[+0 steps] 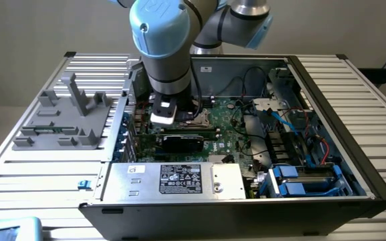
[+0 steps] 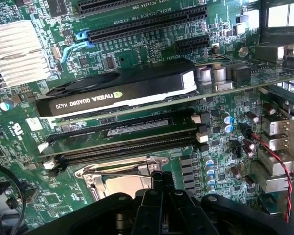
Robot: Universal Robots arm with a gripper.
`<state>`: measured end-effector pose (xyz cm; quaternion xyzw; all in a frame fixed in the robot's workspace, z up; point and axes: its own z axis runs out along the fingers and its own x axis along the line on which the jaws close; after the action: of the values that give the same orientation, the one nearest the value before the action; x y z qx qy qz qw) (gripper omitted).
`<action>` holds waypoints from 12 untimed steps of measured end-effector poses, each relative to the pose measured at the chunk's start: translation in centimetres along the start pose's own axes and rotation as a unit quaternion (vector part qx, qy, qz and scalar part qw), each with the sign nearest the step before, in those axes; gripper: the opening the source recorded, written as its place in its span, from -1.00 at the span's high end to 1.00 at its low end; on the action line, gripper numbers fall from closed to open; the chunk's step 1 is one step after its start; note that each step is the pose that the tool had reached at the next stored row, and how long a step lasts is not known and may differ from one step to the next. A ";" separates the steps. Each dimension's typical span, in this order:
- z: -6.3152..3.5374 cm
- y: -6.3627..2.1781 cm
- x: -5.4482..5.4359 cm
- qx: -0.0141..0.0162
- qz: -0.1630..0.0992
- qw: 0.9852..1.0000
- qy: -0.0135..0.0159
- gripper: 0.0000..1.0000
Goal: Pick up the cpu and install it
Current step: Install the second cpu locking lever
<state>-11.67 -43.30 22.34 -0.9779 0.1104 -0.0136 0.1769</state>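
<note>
My gripper (image 2: 158, 180) hangs low inside the open computer case (image 1: 354, 165), over the motherboard. Its two dark fingers are pressed together and nothing shows between them. Just beside the fingertips lies the dark socket with its raised metal frame (image 2: 95, 174). Inside that frame sits a flat silver-beige square, the cpu (image 2: 121, 188), partly covered by the gripper body. In the exterior view the gripper (image 1: 166, 119) stands at the case's left part, close to the socket (image 1: 203, 118).
A black graphics card (image 2: 122, 90) stands upright in its slot beside the memory slots (image 2: 122, 142). A finned silver heatsink (image 2: 17, 51) is farther off. A power supply (image 1: 173, 178) fills the case's front; cables and drive bays (image 1: 300, 175) lie at the exterior view's right. A grey fixture (image 1: 66, 120) stands outside.
</note>
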 end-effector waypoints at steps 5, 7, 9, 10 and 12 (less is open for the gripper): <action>0.35 -0.06 -0.1 0.000 0.001 1.000 -0.001 0.77; 0.49 -0.13 -0.1 0.000 0.001 1.000 -0.001 0.77; 0.65 -0.18 -0.2 0.000 0.001 1.000 -0.001 0.77; 0.74 -0.17 -0.2 0.000 0.001 1.000 -0.001 0.77; 0.88 -0.14 -0.2 0.000 0.001 1.000 -0.001 0.77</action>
<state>-11.77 -42.83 21.57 -0.9779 0.1109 -0.0128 0.1767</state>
